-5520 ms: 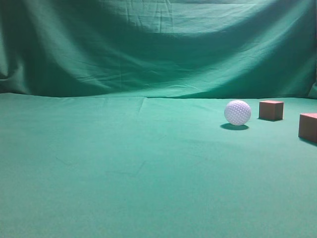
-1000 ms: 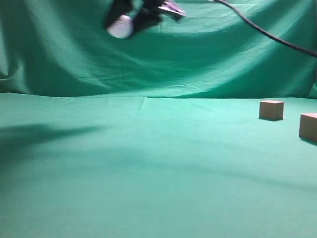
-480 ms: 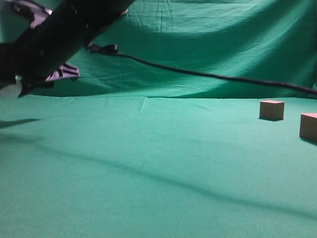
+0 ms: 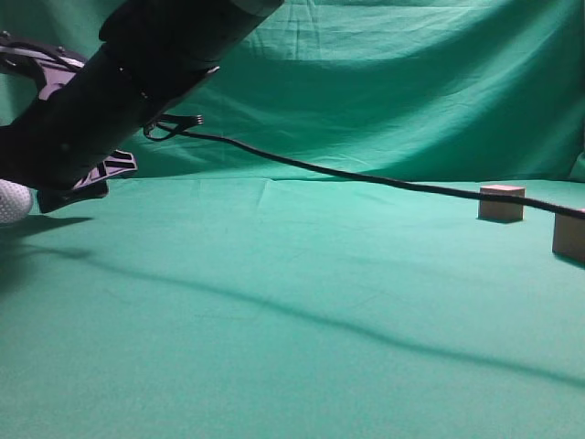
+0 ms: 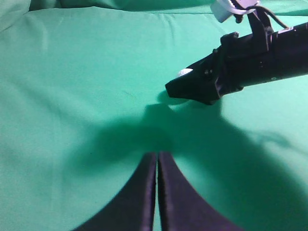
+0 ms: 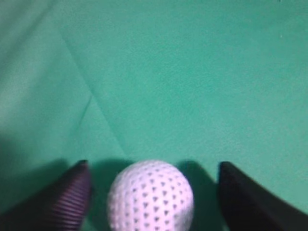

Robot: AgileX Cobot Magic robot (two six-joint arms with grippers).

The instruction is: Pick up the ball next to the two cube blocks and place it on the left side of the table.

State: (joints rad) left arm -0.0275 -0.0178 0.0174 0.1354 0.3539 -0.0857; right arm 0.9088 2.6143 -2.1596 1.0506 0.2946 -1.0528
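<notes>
The white dimpled ball (image 6: 150,197) lies on the green table (image 6: 192,72) between the fingers of my right gripper (image 6: 152,168), which is open, with a gap on each side of the ball. In the exterior view the ball (image 4: 11,201) sits at the far left edge, under the right arm (image 4: 119,101) that reaches across. The two reddish-brown cube blocks (image 4: 502,203) (image 4: 569,234) stand at the far right. My left gripper (image 5: 157,156) is shut and empty above the cloth; in its view a sliver of the ball (image 5: 185,72) shows behind the right gripper's fingers (image 5: 192,89).
A black cable (image 4: 366,178) hangs from the right arm across the middle of the exterior view and passes in front of the cubes. The green backdrop (image 4: 366,82) rises behind the table. The arm's shadow falls across the cloth.
The right arm has swung left and come down; the ball, held high a second ago, now rests low at the far left edge. The cable has sagged lower.
</notes>
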